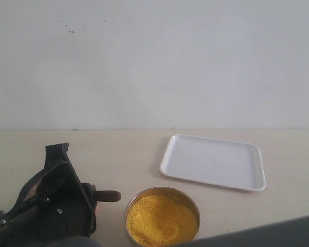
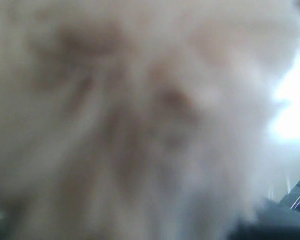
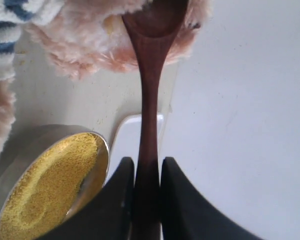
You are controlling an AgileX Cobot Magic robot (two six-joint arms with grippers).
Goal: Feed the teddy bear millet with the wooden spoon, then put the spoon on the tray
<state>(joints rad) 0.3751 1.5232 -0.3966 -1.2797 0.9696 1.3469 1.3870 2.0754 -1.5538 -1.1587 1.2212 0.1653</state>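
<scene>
Right wrist view: the right gripper [image 3: 147, 164] is clamped on the handle of the one wooden spoon [image 3: 150, 95], its bowl against the single teddy bear [image 3: 85, 45]. Blurred fur blocks the left wrist view, so the left gripper's state cannot be told. On the desk [image 1: 118, 154], one metal bowl [image 1: 162, 189] of millet [image 1: 162, 220] sits near one tray [image 1: 211, 162].

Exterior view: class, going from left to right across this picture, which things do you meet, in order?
black robot arm → metal bowl filled with millet → white tray
</scene>
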